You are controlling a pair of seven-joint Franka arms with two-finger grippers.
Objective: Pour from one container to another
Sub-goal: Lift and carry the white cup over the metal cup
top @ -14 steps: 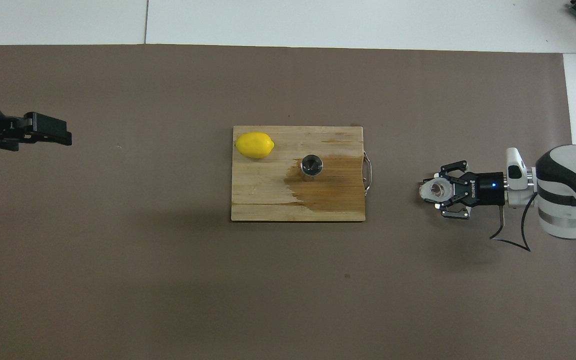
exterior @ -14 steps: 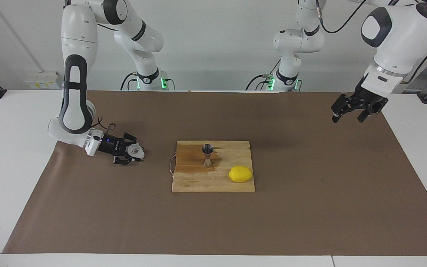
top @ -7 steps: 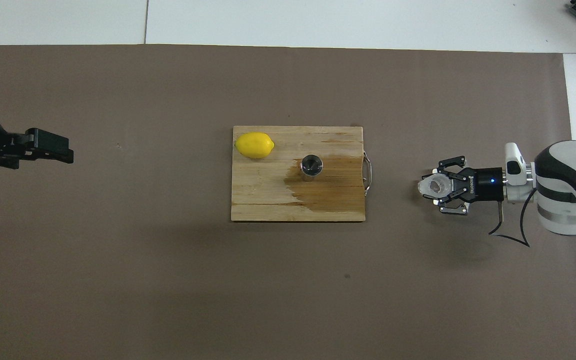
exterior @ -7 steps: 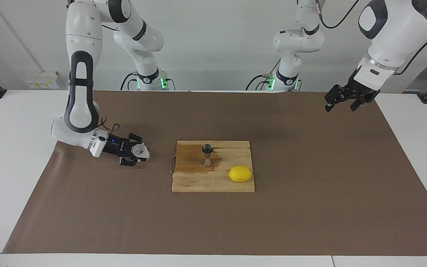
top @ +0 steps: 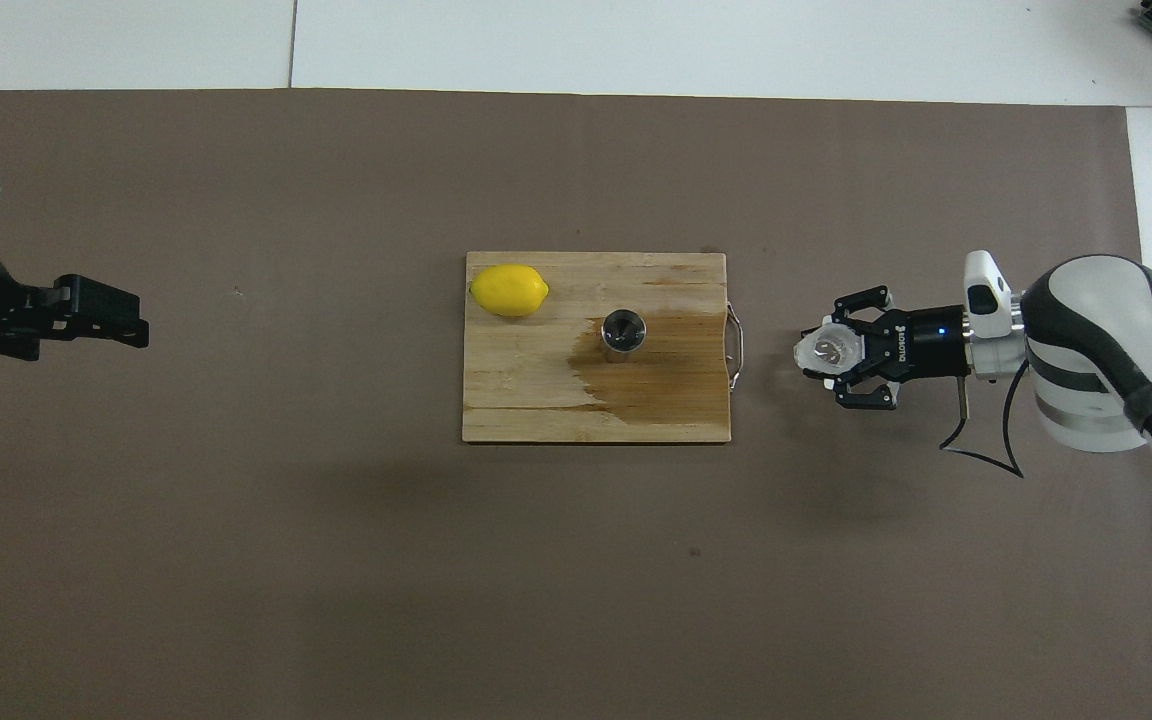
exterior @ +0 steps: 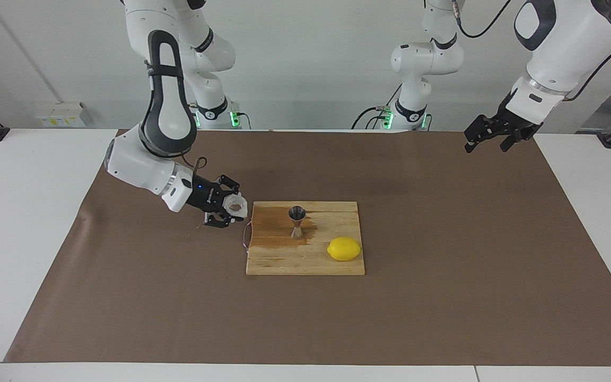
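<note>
A: What does your surface (exterior: 14, 223) look like right now?

B: You have a white surface with a brown paper sheet (exterior: 443, 297) spread over most of it, and a pale wall at the robots' end. A wooden cutting board (exterior: 284, 262) lies in the middle of the sheet, with a dark wet stain over the part toward the right arm's end.

A: And the things you care about?

B: Your steel jigger (exterior: 297, 222) stands upright on the stained part of the board. A lemon (exterior: 344, 249) lies on the same board, farther from the robots than the jigger and toward the left arm's end, apart from it. Your clear cup (exterior: 235, 205) is off the board, held in the air.

A: Who holds it?

B: Your right end effector (exterior: 229, 210). It reaches in low and slanting down from the right arm's end, its fingers clamped on the cup from two sides. The cup hangs over the brown sheet just beside the board's metal handle (exterior: 246, 235), mouth up as seen from the overhead view (top: 829, 349), with something brownish inside.

A: And your other arm?

B: Your left end effector (exterior: 488, 140) waits high over the sheet's edge at the left arm's end, well apart from the board, fingers apart and holding nothing
</note>
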